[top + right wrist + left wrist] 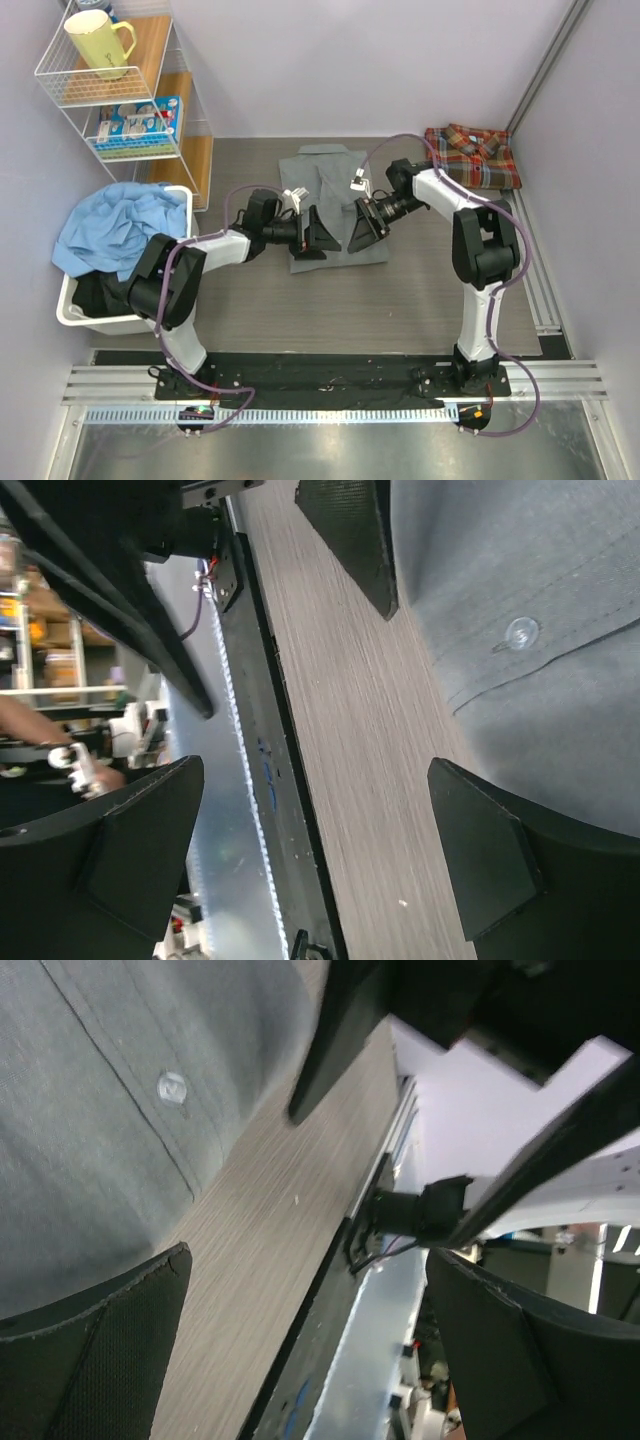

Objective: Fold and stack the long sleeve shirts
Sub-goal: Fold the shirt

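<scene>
Both claws hover at the near edge of the grey shirt [335,200], which lies flat in the middle of the table [250,300]. The left gripper [322,237] has its fingers spread wide with nothing between them. The right gripper [355,230] faces it, also wide apart and empty. The plaid shirt [472,155] sits in the far right corner, well apart from the 2 arms.

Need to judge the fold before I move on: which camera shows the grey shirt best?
Top external: it alone shows nearly all of the grey shirt and its outline. The left wrist view shows only a close patch of cloth with one button. The right wrist view shows much the same, with another button.
</scene>
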Robot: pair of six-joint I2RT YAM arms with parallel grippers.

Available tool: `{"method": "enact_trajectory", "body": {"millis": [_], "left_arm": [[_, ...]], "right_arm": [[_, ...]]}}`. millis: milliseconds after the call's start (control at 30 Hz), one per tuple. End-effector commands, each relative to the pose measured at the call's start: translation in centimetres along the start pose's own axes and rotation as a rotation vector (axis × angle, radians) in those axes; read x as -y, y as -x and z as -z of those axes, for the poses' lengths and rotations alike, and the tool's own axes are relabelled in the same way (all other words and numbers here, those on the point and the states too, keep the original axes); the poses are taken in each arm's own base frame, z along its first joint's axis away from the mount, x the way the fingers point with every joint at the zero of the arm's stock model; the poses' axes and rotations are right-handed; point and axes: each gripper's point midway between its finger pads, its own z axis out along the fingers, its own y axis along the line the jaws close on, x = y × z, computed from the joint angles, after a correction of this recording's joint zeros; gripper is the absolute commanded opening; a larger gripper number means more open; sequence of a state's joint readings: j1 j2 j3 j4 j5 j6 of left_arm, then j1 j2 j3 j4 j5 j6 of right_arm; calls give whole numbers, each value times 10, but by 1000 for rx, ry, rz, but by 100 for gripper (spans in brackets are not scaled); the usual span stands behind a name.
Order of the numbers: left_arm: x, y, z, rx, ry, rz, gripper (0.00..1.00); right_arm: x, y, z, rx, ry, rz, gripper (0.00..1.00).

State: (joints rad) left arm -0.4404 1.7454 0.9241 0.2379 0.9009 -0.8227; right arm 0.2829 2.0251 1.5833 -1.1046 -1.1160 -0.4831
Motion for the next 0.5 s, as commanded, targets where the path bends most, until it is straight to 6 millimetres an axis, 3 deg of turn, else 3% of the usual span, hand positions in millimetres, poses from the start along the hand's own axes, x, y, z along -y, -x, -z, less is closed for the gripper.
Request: {"method": "enact_trajectory", "body": {"millis": [0,33,167,233,333,467], "left_arm": [[1,20,-4,60,-75,41,100],[-9,22,-3,62,-63,55,100],[-56,15,-3,28,6,109,100],[-80,3,-1,-7,58,165,100],[-99,-6,1,-37,109,128,100],[-103,-26,9,-102,150,143,100]], "right_arm": [[28,-12,-15,-12,67,-104,100],[47,-19,-18,-19,67,-158,100],[90,-27,-17,-15,55,-244,100],[101,-34,-19,-21,52,-283,100],[102,-43,-24,-25,76,-330,100],[76,-66,-24,-34,107,-381,100]]}}
